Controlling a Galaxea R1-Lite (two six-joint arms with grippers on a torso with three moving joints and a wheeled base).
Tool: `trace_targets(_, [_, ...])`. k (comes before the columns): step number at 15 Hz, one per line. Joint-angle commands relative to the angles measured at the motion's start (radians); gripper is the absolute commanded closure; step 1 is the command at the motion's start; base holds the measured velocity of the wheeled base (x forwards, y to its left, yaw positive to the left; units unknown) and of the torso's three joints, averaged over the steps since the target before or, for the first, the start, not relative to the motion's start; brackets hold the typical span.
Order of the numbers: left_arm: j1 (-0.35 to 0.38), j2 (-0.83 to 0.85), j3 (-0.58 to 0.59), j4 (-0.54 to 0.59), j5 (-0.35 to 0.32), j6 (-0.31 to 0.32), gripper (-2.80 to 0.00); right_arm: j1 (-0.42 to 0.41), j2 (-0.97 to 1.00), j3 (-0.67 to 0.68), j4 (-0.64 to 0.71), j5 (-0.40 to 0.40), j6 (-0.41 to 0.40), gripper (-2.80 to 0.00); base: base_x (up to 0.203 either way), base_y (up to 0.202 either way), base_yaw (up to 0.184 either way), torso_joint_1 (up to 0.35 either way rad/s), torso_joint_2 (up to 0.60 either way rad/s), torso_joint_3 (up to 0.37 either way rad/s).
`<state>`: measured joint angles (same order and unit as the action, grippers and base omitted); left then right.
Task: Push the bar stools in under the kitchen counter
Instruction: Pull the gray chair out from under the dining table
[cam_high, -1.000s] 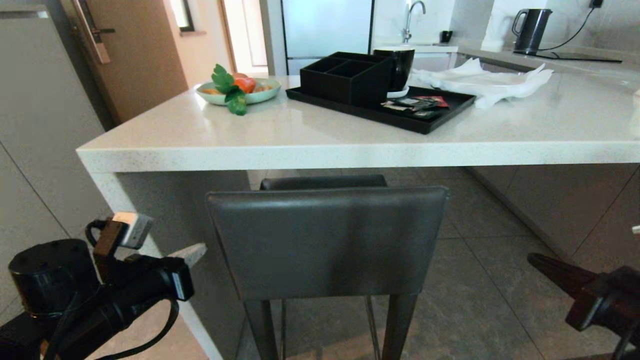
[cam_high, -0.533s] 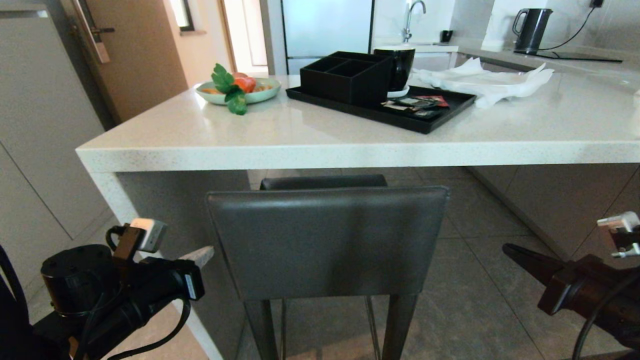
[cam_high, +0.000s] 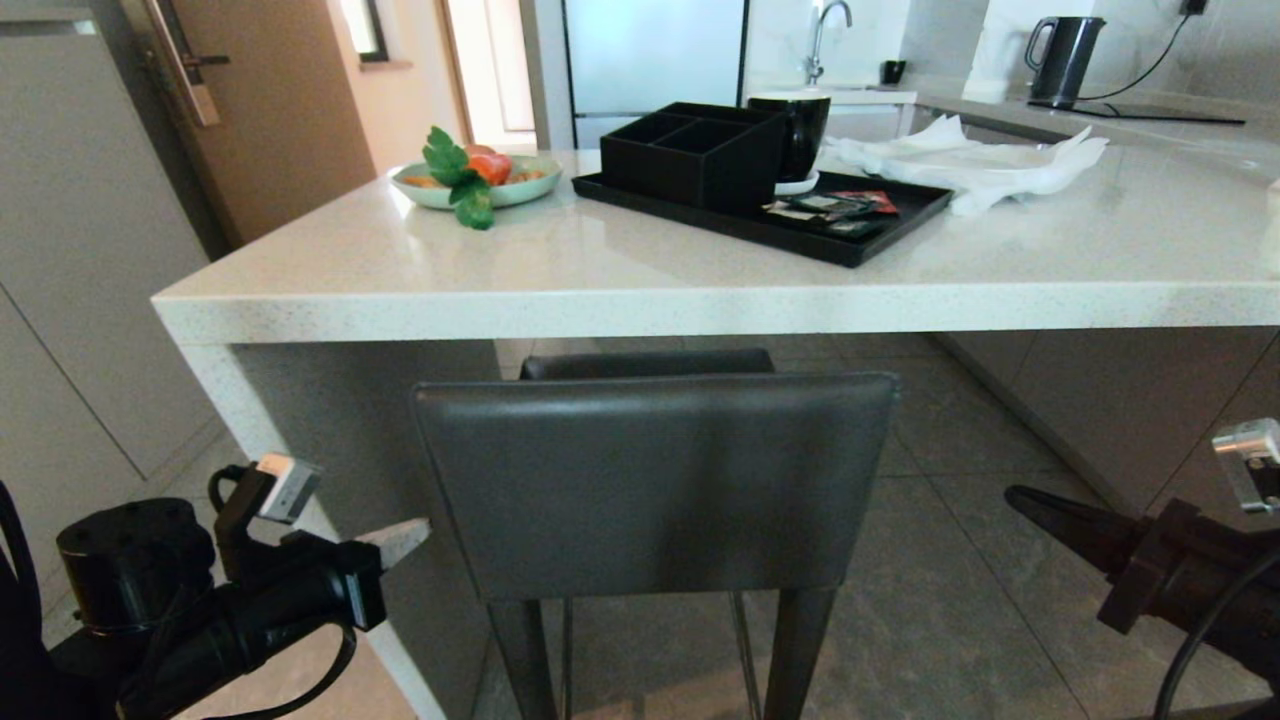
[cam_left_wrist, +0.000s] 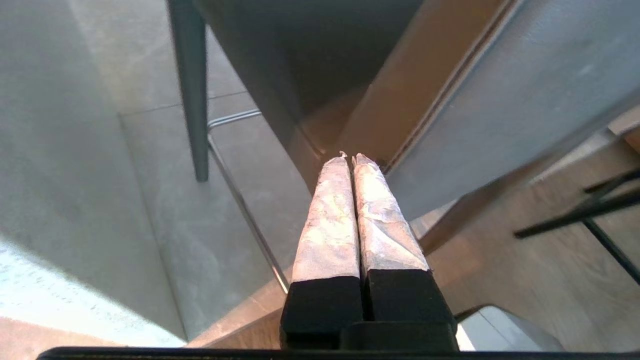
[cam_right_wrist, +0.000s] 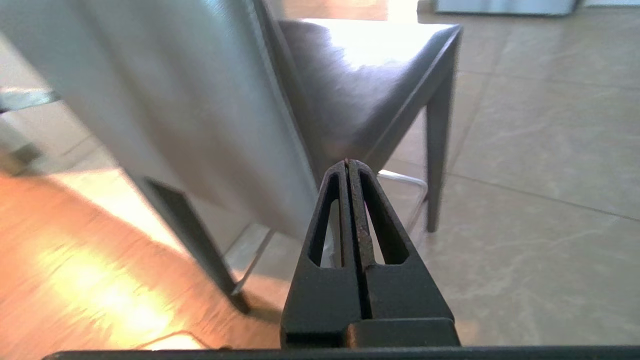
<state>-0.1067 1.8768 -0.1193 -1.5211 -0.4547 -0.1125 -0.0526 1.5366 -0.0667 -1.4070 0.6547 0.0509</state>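
Jaws pressed together on both grippers, left gripper (cam_high: 410, 535) and right gripper (cam_high: 1030, 500) flank the grey stool (cam_high: 655, 480); both should meet its backrest level and push evenly under the surface (cam_high: 700, 270).

A domestic kitchen. A long white stone surface (cam_high: 620, 265) fills the middle of the frame, with a grey bar stool (cam_high: 655, 480) below its near edge. At upper centre stand a tap (cam_high: 828, 30) over a sink and a tall pale appliance front (cam_high: 655, 55); at upper right, an electric kettle (cam_high: 1063, 60). The surface carries a plate of fruit (cam_high: 475, 180) and a black tray (cam_high: 760, 205) with a cup (cam_high: 800, 135). Tiled floor (cam_high: 960, 600); wooden door (cam_high: 260, 110) at upper left.
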Motion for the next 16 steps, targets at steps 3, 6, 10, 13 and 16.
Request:
trace_targets(3, [0.001, 0.000, -0.063, -0.009, -0.006, 0.008, -2.80, -0.020, -0.001, 0.009, -0.009, 0.027, 0.000, -2.80, 0.000, 0.000, 0.000, 0.000, 0.00, 0.000])
trace_targets(6, [0.011, 0.004, -0.062, -0.009, -0.012, 0.005, -2.80, -0.024, -0.001, 0.011, -0.009, 0.077, -0.016, -2.80, 0.000, 0.000, 0.000, 0.000, 0.00, 0.000])
trace_targets(10, [0.028, 0.004, -0.049, -0.009, -0.016, 0.011, -2.80, -0.048, 0.009, 0.017, -0.007, 0.127, -0.025, -2.80, 0.000, 0.000, 0.000, 0.000, 0.00, 0.000])
trace_targets(13, [0.008, 0.002, -0.041, -0.009, -0.016, 0.011, -2.80, -0.061, 0.024, 0.036, -0.009, 0.135, -0.030, -2.80, 0.000, 0.000, 0.000, 0.000, 0.00, 0.000])
trace_targets(16, [0.007, -0.010, -0.051, -0.009, -0.016, 0.011, -2.80, -0.066, 0.033, 0.030, -0.009, 0.138, -0.031, -2.80, 0.000, 0.000, 0.000, 0.000, 0.00, 0.000])
